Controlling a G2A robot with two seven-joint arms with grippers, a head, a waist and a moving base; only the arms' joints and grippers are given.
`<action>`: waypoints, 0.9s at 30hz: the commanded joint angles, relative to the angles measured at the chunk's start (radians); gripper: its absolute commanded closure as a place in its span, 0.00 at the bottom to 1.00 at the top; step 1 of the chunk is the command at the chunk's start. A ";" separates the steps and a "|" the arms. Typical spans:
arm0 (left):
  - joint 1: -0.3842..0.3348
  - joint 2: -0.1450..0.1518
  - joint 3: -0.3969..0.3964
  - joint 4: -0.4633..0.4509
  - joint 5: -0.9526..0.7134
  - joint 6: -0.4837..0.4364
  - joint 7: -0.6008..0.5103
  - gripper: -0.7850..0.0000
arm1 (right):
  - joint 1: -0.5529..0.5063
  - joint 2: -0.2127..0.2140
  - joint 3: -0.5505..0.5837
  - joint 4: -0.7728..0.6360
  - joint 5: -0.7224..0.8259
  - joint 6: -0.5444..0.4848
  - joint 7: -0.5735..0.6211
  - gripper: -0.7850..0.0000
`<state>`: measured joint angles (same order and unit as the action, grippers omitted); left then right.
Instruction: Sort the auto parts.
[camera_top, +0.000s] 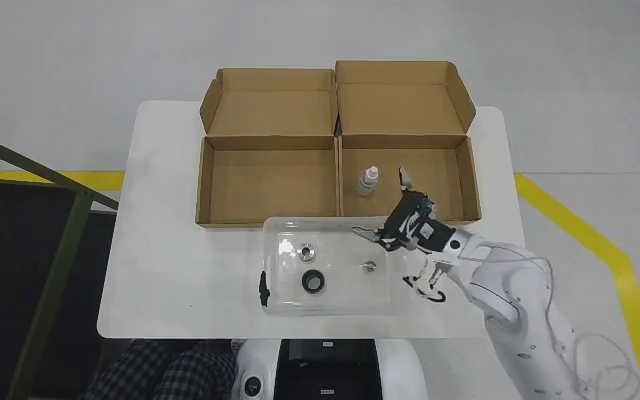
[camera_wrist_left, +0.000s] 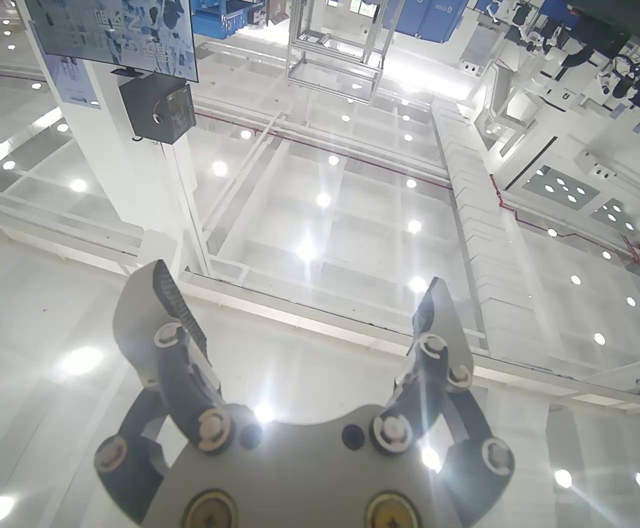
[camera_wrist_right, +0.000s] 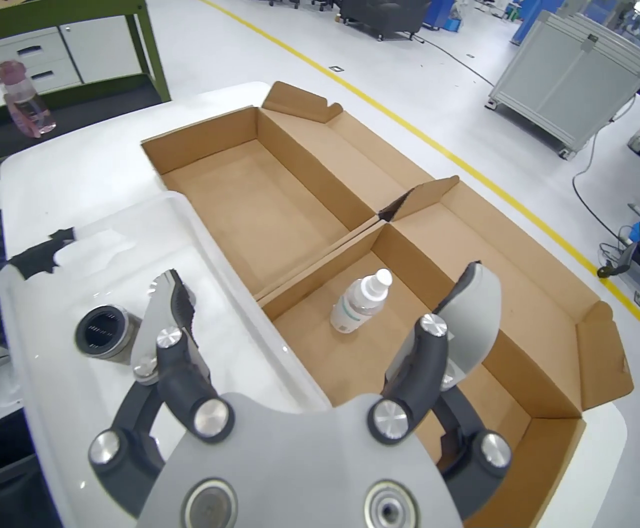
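1. the right gripper (camera_wrist_right: 325, 280) has its jaws spread wide with nothing between them; one finger hangs over the clear bin (camera_top: 330, 222), the other over the right cardboard box (camera_top: 440, 185), so the gripper straddles the wall where the two meet.
2. the left gripper (camera_wrist_left: 297, 287) points up at the ceiling, its jaws also wide apart and holding nothing.
3. just beyond the right gripper, a white spray bottle (camera_wrist_right: 360, 300) stands upright on the floor of the right cardboard box, near the wall it shares with the left cardboard box (camera_top: 265, 185).
4. both boxes sit side by side, touching, at the far part of the white table (camera_top: 160, 250), with their lids folded back.
5. the clear bin stands on the table just in front of the boxes, its far rim against them.
6. in the bin lie three auto parts, well apart from each other: a metal sleeve with a dark bore (camera_top: 313, 283), a round metal part (camera_top: 296, 249) farther back, and a small metal piece (camera_top: 369, 265) nearest the right gripper, too small to tell what kind.
7. a black piece (camera_top: 263, 290) sits at the bin's left end; whether it is a part or belongs to the bin i cannot tell.
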<state>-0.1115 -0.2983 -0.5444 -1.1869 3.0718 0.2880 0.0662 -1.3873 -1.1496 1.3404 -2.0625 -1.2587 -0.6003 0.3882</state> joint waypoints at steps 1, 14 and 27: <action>0.000 0.000 0.000 0.000 0.000 0.000 0.000 0.00 | -0.023 0.004 -0.001 -0.019 -0.001 -0.036 0.013 0.00; 0.000 0.000 0.000 0.000 0.000 0.000 0.000 0.00 | -0.109 0.028 -0.043 -0.085 -0.100 -0.199 0.114 0.00; 0.000 0.000 0.000 0.000 0.000 0.000 0.000 0.00 | -0.091 0.042 -0.075 -0.042 -0.184 -0.232 0.184 0.00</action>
<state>-0.1115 -0.2983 -0.5444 -1.1869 3.0718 0.2880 0.0662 -1.4824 -1.1078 1.2717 -2.1085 -1.4336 -0.8369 0.5686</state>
